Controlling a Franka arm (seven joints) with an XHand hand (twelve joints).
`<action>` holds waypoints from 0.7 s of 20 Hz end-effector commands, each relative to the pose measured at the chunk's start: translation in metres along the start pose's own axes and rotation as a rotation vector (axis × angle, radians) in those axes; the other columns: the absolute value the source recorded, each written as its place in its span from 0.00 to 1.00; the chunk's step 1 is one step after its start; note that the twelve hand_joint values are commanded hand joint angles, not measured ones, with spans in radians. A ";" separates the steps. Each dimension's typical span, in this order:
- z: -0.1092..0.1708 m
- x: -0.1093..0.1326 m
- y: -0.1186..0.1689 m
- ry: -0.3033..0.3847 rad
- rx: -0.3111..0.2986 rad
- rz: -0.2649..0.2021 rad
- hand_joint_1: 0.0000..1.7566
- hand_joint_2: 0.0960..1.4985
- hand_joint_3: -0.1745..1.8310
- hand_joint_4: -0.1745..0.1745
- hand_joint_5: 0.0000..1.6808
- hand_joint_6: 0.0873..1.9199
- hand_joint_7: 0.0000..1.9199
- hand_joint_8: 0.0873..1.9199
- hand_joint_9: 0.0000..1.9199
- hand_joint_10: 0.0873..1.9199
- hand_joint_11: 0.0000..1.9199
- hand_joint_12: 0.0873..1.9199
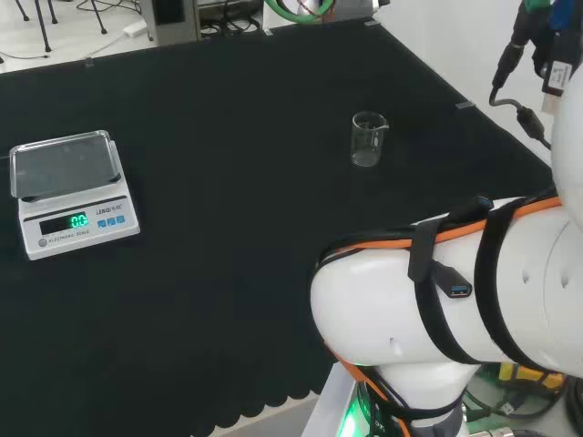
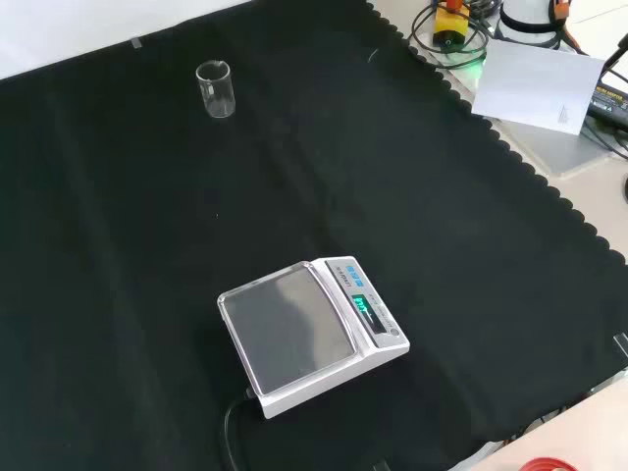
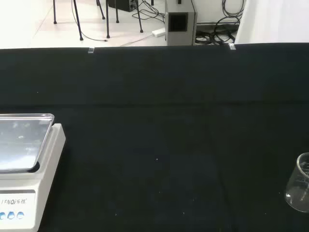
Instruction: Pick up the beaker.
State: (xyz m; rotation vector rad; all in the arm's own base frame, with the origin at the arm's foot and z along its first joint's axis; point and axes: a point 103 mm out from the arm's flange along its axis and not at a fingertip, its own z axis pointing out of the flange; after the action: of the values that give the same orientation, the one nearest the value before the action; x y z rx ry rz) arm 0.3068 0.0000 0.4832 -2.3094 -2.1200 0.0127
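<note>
Head view gives me the small clear glass beaker [image 1: 368, 138] standing upright on the black cloth of the worktop [image 1: 228, 182], up and to the left of my arm's big white link [image 1: 455, 291] with its black straps and orange cable. Well apart from it, at that view's left, sits the white digital scale with a steel pan and a lit green display [image 1: 71, 193].

From the front view I see the beaker [image 2: 216, 88] near the top left, alone on the worktop [image 2: 442, 245], its mouth up and nothing visible inside it. The scale [image 2: 309, 334] rests low in the middle of the cloth, far from the beaker, with a dark cable running off its near corner.

On the wrist view the beaker [image 3: 300, 189] and the scale [image 3: 26, 164] lie at opposite edges, bare cloth between them.

I cannot tell what state the hand is in.
</note>
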 end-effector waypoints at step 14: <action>0.083 -0.042 0.072 -0.003 -0.002 0.074 0.32 0.41 0.20 0.49 0.10 0.00 0.10 0.32 0.12 0.43 0.00 0.80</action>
State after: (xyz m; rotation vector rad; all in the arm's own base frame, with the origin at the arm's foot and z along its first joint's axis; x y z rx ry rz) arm 0.3329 -0.0216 0.4613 -2.3448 -2.0861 -0.0015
